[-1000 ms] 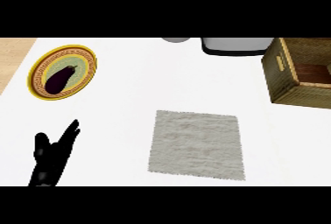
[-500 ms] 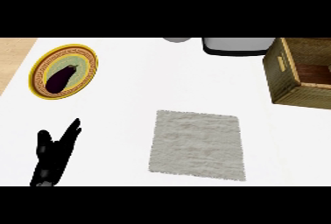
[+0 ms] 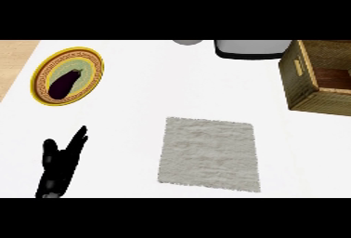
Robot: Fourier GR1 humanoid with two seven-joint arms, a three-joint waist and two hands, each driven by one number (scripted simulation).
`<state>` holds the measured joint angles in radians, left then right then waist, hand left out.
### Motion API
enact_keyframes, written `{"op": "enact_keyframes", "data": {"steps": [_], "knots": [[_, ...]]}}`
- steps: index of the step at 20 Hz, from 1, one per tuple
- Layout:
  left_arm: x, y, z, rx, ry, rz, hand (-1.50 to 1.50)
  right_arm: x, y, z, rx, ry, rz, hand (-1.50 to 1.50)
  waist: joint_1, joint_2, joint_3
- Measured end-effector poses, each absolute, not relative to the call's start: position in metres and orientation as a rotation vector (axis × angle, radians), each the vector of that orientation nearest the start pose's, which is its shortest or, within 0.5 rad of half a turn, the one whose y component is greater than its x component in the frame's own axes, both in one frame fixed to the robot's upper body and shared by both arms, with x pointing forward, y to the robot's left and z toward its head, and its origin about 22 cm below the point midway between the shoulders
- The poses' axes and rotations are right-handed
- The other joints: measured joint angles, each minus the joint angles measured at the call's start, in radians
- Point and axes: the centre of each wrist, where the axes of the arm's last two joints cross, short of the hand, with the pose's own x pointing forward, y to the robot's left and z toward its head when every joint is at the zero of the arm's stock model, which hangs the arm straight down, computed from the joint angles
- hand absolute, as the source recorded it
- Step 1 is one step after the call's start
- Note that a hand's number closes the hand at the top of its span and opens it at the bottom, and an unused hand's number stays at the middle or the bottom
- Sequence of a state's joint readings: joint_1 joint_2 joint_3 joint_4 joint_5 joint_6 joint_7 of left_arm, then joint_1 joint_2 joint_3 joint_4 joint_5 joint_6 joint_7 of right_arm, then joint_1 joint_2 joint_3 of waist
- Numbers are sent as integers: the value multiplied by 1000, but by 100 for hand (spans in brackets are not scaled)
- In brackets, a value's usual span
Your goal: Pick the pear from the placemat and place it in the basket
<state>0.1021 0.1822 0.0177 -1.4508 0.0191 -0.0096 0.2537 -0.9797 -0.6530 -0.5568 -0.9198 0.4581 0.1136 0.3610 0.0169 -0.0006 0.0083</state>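
We find no brand, label or readable writing on any item in the head view. The white counter (image 3: pixel 137 107) carries a grey placemat (image 3: pixel 210 155) near its centre, lying flat with nothing on its surface; we cannot locate the pear anywhere in this view. A woven basket (image 3: pixel 302 79) stands at the right edge, well apart from the placemat, and its brown interior is only partly shown because the view cuts it off. We cannot tell what it contains. At the upper left sits a round plate (image 3: pixel 67 76) with a yellow patterned rim, and a dark purple eggplant (image 3: pixel 64 83) lies on it. At the top edge, a grey vessel with a dark rim (image 3: pixel 251 48) stands just beside the basket, and a smaller grey object (image 3: pixel 187 42) shows to its left; both are cut off by the view. Nothing stands between the placemat and the basket. The left hand (image 3: pixel 58 165) shows at the lower left, resting with its fingers straight and pointing up, spread apart from the thumb; it holds nothing and touches no item. The right hand does not appear in this view.
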Motion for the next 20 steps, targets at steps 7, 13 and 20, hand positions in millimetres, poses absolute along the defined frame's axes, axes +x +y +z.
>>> {"op": "enact_keyframes", "data": {"steps": [7,13,20], "knots": [[210,291,-37,167,-1106,-62,0,385,-442,252,-962,-1405,-26,150,6,3,0],[210,293,-36,169,-1099,-61,0,377,-464,244,-1075,-1342,108,-150,4,2,-1],[208,295,-38,156,-1116,-65,0,363,-495,253,-1103,-1376,110,-150,7,0,1]]}}
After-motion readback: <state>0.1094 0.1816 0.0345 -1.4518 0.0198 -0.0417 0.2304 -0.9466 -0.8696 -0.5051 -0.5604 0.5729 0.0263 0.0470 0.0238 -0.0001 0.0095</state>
